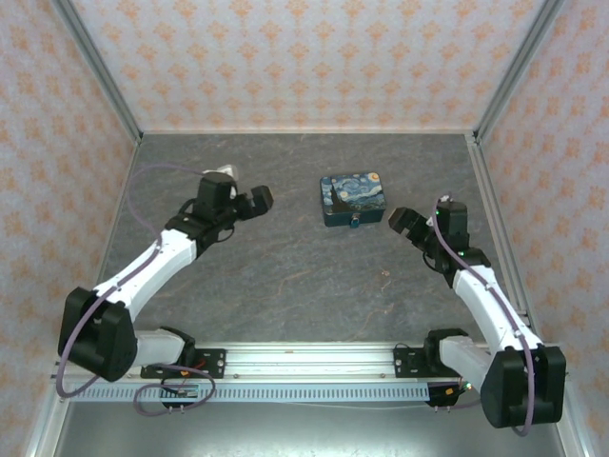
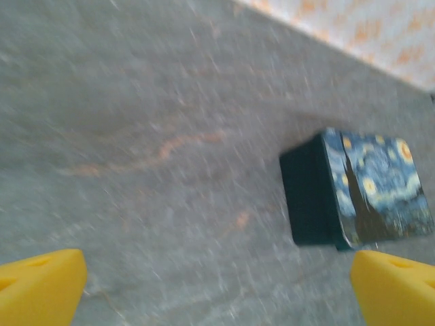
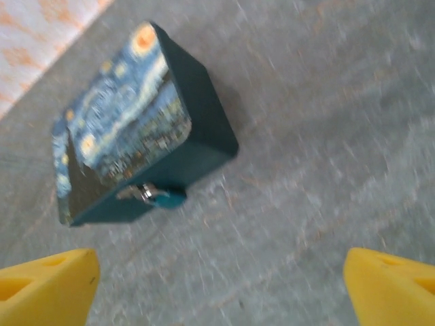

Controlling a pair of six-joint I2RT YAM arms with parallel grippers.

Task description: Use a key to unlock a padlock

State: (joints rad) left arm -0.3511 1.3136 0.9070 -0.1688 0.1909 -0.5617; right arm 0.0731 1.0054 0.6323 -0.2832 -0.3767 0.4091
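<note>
The padlock (image 3: 166, 197) is a tiny teal body on a metal hasp, hanging at the front face of a blue starry-night box (image 3: 129, 136). From above, the padlock (image 1: 354, 225) is a small dot at the box's (image 1: 353, 198) near side. My right gripper (image 3: 217, 292) is open, to the right of the box (image 1: 400, 224), with bare tabletop between its yellow fingertips (image 3: 47, 285). My left gripper (image 1: 257, 200) hovers left of the box, also open (image 2: 217, 292). The box (image 2: 353, 190) lies ahead and right of it. The key is out of view.
Grey stone-patterned tabletop (image 1: 285, 276) surrounds the box on all sides. Patterned walls with metal corner posts (image 1: 95, 67) close in the left, back and right. The aluminium rail (image 1: 304, 357) carrying both arm bases runs along the near edge.
</note>
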